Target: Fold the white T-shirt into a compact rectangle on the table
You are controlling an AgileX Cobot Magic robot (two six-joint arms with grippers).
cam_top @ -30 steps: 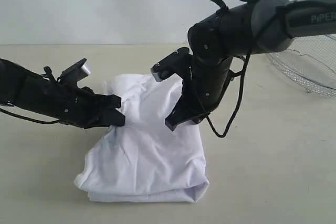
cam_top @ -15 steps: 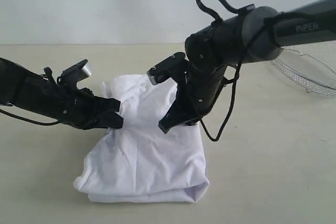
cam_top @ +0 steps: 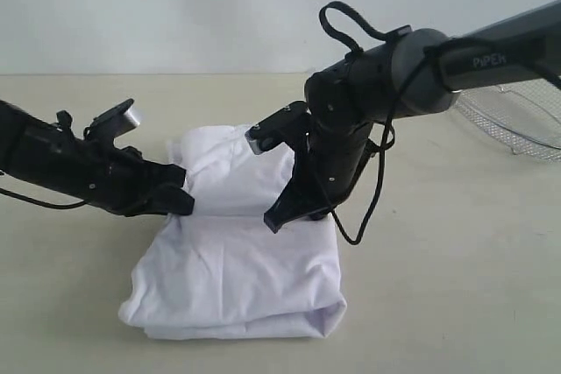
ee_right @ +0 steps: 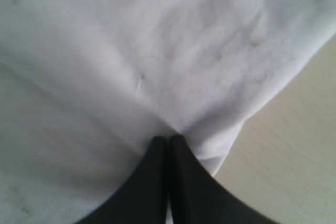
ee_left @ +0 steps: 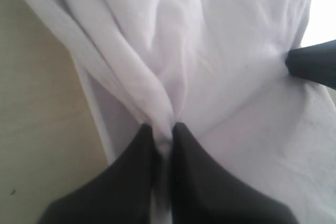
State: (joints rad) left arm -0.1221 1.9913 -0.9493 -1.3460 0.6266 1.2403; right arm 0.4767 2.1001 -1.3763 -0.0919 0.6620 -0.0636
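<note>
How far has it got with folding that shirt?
Done: the white T-shirt lies doubled into a rough, lumpy block on the table. In hand: the left hand and right hand pinch cloth at its left and right sides. Left: laying one end over and squaring the bundle, I'd guess.

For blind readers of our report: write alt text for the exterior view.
Two black robot arms hold a loosely folded white T-shirt on a beige table: the left gripper pinches its left edge, and the right gripper pinches cloth near its right edge. A wire basket sits at the far right.
</note>
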